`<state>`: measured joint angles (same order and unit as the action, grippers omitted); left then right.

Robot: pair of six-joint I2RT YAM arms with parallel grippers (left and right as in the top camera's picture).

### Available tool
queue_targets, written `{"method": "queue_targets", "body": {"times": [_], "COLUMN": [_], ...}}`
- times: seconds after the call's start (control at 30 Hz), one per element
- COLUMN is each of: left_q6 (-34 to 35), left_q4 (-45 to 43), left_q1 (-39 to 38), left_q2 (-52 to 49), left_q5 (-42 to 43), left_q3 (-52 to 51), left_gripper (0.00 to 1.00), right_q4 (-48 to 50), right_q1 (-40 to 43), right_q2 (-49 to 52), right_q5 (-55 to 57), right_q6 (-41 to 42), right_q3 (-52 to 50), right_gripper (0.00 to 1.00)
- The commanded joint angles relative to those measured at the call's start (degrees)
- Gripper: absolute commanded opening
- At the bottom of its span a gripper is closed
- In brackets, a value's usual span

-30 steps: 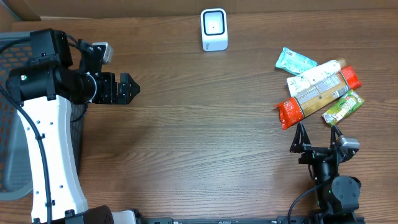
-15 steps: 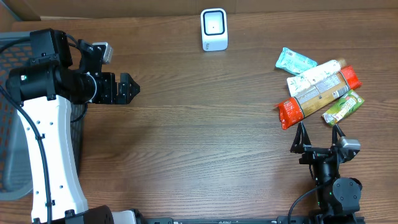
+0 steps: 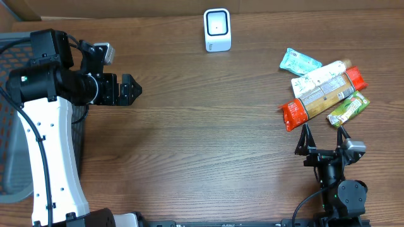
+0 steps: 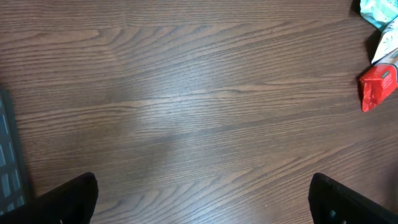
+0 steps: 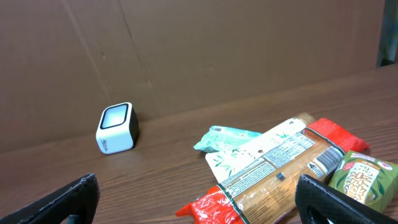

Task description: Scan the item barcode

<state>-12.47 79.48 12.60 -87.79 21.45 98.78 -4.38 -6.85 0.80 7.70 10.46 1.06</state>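
Observation:
The white barcode scanner (image 3: 217,29) stands upright at the back of the table and also shows in the right wrist view as the scanner (image 5: 117,127). The items lie in a pile at the right: a long clear packet with red ends (image 3: 322,96), a white packet (image 3: 319,77), a teal packet (image 3: 299,62) and a green packet (image 3: 348,108). My right gripper (image 3: 324,140) stands open just in front of the pile, and the red-ended packet (image 5: 280,180) lies beyond its open jaws (image 5: 199,205). My left gripper (image 3: 132,89) hangs open and empty over the left of the table, far from the items.
A dark mesh basket (image 3: 9,113) stands on the table's left side, behind the left arm. A brown cardboard wall (image 5: 217,50) closes off the back. In the left wrist view, bare wood (image 4: 199,112) lies below the left gripper (image 4: 202,205).

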Motion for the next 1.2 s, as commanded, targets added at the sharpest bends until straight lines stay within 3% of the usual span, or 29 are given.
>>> {"method": "queue_targets", "body": {"times": [0.0,1.17], "left_q6": [-1.27,-1.27], "left_q4": [-0.07,-0.07], "left_q1": [-0.31,-0.31], "left_q2": [-0.07,3.02], "left_q5": [0.59,0.61], "left_q3": [0.72,0.72], "left_gripper": [0.99,1.0], "right_q4": [0.24,0.24], "right_q1": [-0.33,-0.33], "right_q2": [-0.63,-0.63], "right_q5": [-0.24,-0.24], "right_q6": [-0.48,-0.48], "right_q3": [-0.59,-0.59], "right_gripper": [1.0,1.0]}}
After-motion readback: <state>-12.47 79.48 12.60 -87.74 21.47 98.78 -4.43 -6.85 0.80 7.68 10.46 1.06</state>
